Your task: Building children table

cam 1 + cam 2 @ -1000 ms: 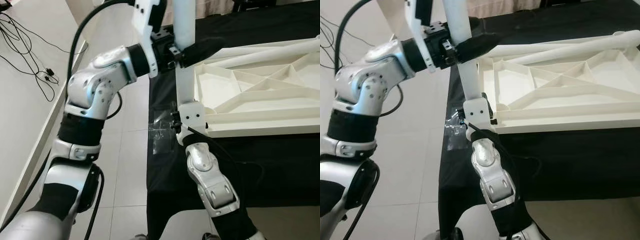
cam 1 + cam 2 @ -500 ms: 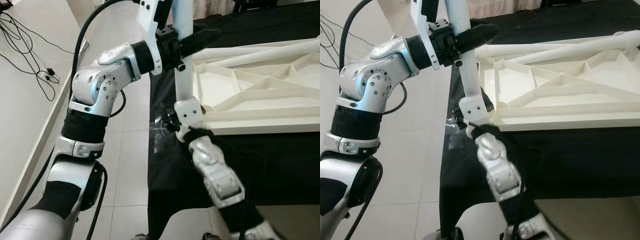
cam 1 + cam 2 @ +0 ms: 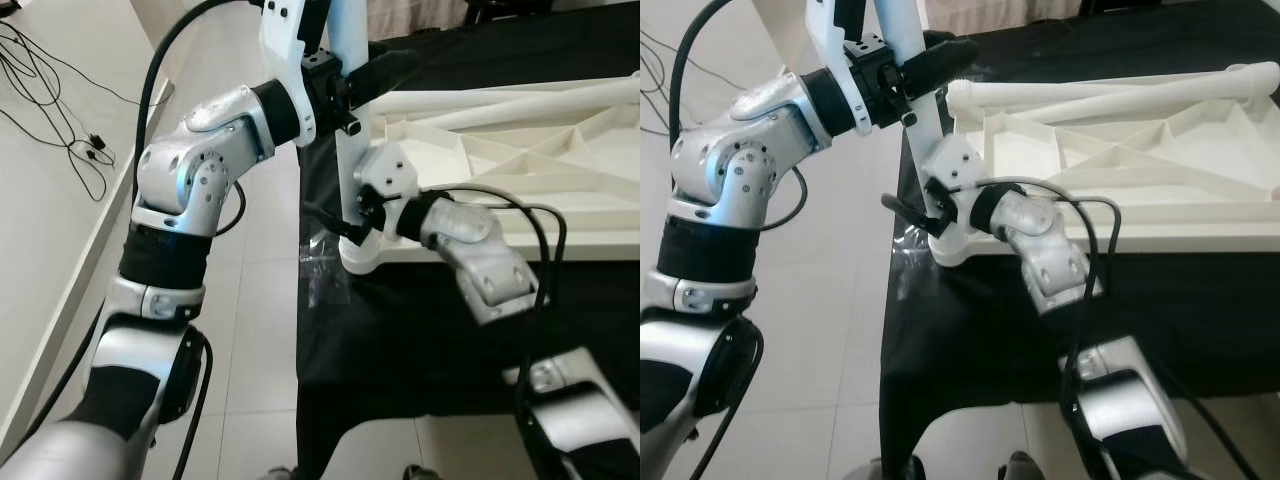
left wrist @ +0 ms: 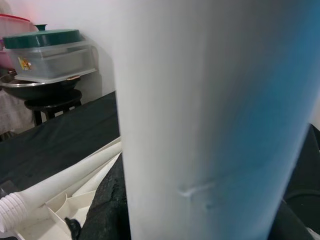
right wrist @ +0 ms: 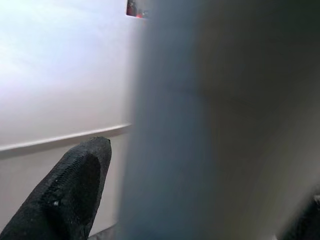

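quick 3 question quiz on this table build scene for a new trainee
1. True or false: the white table leg stands upright at the corner of the upside-down tabletop.
2. Which gripper holds the leg higher up? A) left B) right
3. What colour is the cloth under the tabletop?

Key: 1 true. 2 A: the left gripper is above the right gripper. 3 black.

Silver arms — black joint bands, looping black cables.

table leg top cut off, blurred close-up
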Tool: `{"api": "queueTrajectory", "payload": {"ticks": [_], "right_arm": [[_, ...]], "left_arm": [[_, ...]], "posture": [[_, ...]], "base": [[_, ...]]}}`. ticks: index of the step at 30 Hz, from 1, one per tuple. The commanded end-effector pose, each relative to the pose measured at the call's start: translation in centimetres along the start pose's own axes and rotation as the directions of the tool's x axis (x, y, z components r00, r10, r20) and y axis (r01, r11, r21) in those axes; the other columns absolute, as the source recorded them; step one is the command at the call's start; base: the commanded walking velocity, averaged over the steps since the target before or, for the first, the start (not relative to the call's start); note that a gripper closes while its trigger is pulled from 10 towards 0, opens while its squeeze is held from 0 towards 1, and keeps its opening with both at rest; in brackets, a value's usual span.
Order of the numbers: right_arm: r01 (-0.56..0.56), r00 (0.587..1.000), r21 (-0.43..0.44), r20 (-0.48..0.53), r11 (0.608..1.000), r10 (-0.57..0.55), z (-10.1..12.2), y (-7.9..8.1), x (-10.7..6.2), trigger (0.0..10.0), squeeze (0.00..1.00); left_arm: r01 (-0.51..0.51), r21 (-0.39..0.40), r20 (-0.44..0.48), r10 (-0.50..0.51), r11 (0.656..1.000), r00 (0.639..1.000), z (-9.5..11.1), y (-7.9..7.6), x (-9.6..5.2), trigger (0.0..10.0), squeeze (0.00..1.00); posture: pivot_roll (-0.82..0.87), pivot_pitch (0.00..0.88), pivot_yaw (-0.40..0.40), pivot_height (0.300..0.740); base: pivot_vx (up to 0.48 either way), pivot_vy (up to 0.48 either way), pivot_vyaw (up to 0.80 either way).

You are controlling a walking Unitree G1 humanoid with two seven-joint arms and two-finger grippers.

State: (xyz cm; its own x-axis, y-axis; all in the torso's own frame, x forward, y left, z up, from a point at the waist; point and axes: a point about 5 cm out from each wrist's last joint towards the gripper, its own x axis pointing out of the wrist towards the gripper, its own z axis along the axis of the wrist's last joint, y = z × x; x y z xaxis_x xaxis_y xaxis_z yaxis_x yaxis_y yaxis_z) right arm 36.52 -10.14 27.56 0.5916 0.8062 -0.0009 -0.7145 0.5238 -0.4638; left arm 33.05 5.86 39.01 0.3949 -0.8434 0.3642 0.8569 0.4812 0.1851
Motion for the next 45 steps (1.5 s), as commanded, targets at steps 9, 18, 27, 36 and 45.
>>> {"api": "queueTrajectory", "payload": {"ticks": [9, 18, 27, 36, 45], "right_arm": [[-0.177, 0.983, 0.117, -0.031, 0.977, 0.182, -1.0, 1.4, 1.8, 0.0, 0.00], [-0.137, 0.989, 0.185, -0.032, 0.973, 0.145, -1.7, 1.4, 1.9, 0.0, 0.00], [0.495, 0.863, 0.294, -0.278, 0.818, -0.422, -5.1, 8.3, -0.4, 0.0, 0.00], [0.528, 0.846, 0.279, -0.247, 0.802, -0.472, -4.1, 9.2, 0.1, 0.0, 0.00], [0.575, 0.816, 0.266, -0.247, 0.773, -0.522, -2.8, 8.6, 0.0, 0.0, 0.00]], "left_arm": [[0.103, -0.006, 0.031, -0.103, 0.995, 0.994, 0.2, -1.8, 0.6, 0.0, 0.00], [0.089, -0.040, 0.040, -0.088, 0.995, 0.995, 0.1, -1.7, 0.5, 10.0, 1.00], [0.050, -0.043, 0.049, -0.048, 0.998, 0.998, 0.6, -1.0, 0.1, 10.0, 0.00], [0.037, -0.042, 0.036, -0.035, 0.998, 0.999, 0.3, -0.8, -0.1, 10.0, 0.00], [0.039, -0.046, 0.056, -0.036, 0.998, 0.998, 0.6, -0.8, 0.0, 0.0, 0.00]], "posture": [[0.01, 0.176, 0.127, 0.740], [0.01, 0.183, 0.128, 0.740], [0.01, 0.208, 0.095, 0.740], [-0.02, 0.190, 0.110, 0.740], [-0.02, 0.187, 0.109, 0.740]], "base": [[0.000, 0.000, 0.00], [0.000, 0.000, 0.00], [0.000, 0.000, 0.00], [0.000, 0.000, 0.00], [0.000, 0.000, 0.00]]}}
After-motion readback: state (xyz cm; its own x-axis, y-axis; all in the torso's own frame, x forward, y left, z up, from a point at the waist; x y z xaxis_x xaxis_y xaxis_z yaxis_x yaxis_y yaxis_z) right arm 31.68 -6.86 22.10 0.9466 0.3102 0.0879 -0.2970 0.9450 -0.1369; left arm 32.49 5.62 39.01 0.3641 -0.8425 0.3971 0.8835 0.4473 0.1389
